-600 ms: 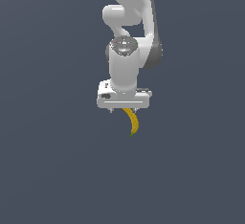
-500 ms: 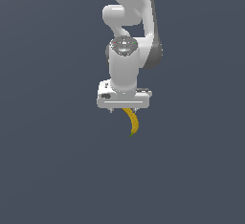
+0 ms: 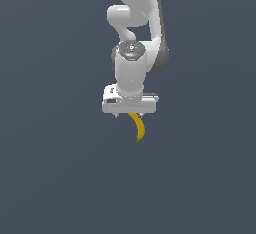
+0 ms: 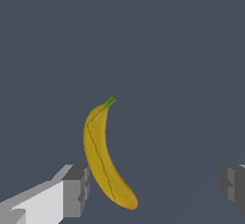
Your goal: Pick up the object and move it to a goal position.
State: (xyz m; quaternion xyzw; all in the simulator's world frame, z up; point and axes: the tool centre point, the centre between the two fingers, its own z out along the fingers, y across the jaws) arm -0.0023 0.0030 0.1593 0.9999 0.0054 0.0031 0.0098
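White two-finger gripper (image 4: 153, 184): spread wide. Slim curved yellow banana (image 4: 102, 157), nearest seven-o'clock finger; off-centre closure risks nudging it sideways.

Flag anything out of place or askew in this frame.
One thing: the banana is not centred in the open tool. In the wrist view it lies next to one finger, far from the other. Whether it touches that finger is unclear. Otherwise nothing looks spilled or damaged.
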